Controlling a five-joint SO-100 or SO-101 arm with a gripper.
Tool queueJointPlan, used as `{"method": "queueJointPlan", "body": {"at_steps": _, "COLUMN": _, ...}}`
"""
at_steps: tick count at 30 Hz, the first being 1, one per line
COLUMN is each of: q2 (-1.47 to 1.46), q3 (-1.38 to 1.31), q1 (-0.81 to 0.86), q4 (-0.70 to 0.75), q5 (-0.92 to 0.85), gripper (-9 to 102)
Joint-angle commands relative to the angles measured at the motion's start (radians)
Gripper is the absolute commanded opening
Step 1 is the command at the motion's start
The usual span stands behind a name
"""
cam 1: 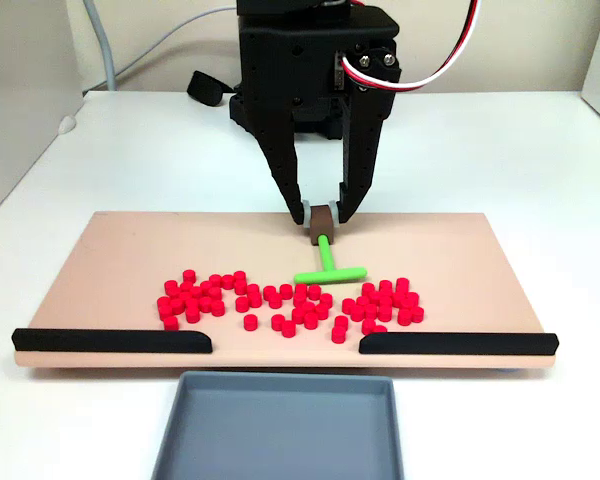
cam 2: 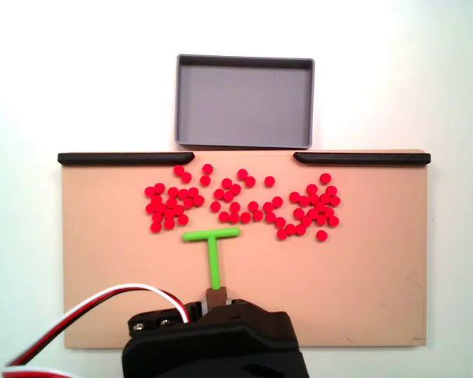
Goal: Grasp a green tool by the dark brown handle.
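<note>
The green tool (cam 1: 326, 263) (cam 2: 213, 253) lies flat on the tan board (cam 1: 130, 250) (cam 2: 363, 276), its crossbar toward the red cylinders. At the stem's other end sits the dark brown handle (cam 1: 323, 222) (cam 2: 215, 296). My black gripper (cam 1: 323, 214) points down over that end, one finger pressed against each side of the handle. In the fixed view from behind the arm, the arm's body covers the fingertips and most of the handle.
Several small red cylinders (cam 1: 280, 300) (cam 2: 236, 201) are scattered just past the crossbar. Two long black bars (cam 1: 110, 340) (cam 1: 458, 343) line the board's edge with a gap between them. A grey tray (cam 1: 280, 430) (cam 2: 244, 102) stands beyond that gap.
</note>
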Motion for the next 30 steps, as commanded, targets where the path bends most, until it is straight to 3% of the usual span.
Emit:
{"method": "queueJointPlan", "body": {"at_steps": 1, "q2": 0.051, "q3": -0.021, "q1": -0.008, "q4": 0.028, "q5": -0.006, "gripper": 0}}
{"method": "queueJointPlan", "body": {"at_steps": 11, "q2": 0.057, "q3": -0.153, "q1": 0.032, "q4": 0.238, "q5": -0.061, "gripper": 0}}
{"method": "queueJointPlan", "body": {"at_steps": 30, "q2": 0.095, "q3": -0.153, "q1": 0.135, "q4": 0.244, "q5": -0.164, "gripper": 0}}
